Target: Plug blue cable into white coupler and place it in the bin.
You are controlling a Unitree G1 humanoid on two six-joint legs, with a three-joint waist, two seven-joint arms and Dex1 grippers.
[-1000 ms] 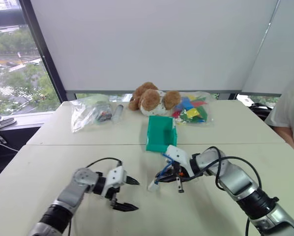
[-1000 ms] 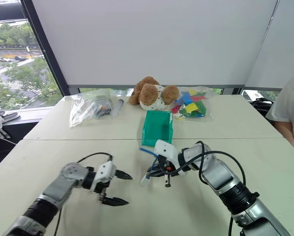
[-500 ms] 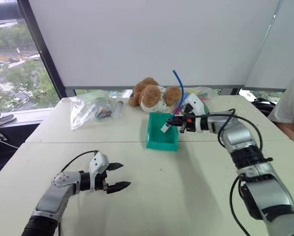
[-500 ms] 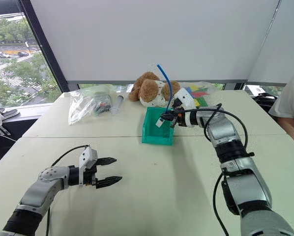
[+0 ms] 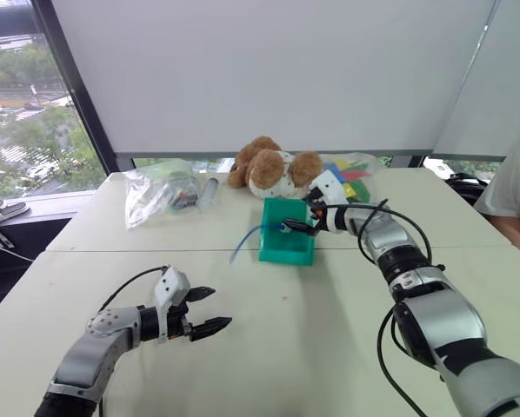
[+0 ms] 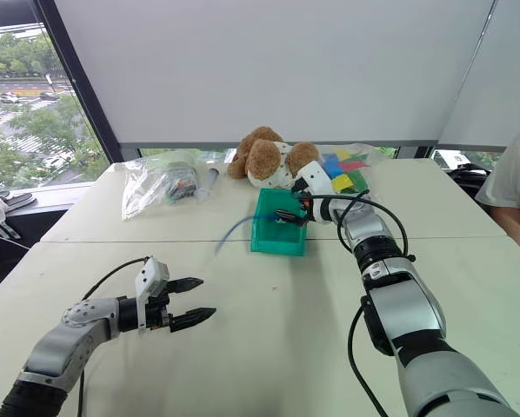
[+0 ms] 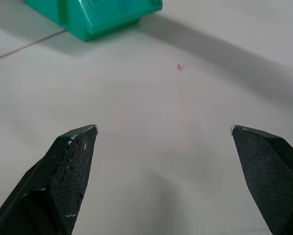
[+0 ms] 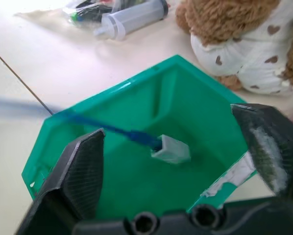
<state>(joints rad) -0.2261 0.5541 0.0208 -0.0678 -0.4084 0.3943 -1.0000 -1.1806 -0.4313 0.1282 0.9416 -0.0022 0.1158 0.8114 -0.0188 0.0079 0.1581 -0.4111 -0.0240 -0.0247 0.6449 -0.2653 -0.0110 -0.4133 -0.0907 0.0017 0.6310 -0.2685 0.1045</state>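
Observation:
The teal-green bin (image 5: 286, 248) stands mid-table in front of the teddy bear. Inside it is the white coupler (image 8: 171, 150) with the blue cable (image 8: 112, 130) plugged into it. The cable (image 5: 245, 241) trails blurred over the bin's left wall. I cannot tell whether the coupler rests on the bin floor. My right gripper (image 5: 303, 217) hovers at the bin's far right rim, open and empty, both of its fingers (image 8: 81, 171) above the right part of the bin. Near the table's front left, my left gripper (image 5: 207, 312) stands open with nothing between its fingers (image 7: 73, 161).
A brown teddy bear (image 5: 269, 169) sits behind the bin, with a clear bag of coloured pieces (image 5: 347, 189) to its right. A syringe (image 5: 208, 197) and another clear bag (image 5: 158, 195) lie at the back left. A person in white (image 5: 514, 201) sits at the right edge.
The right gripper has opened and let go of the cable with the coupler. The cable, which stood upright above the bin, now lies in the bin and hangs over its left wall.

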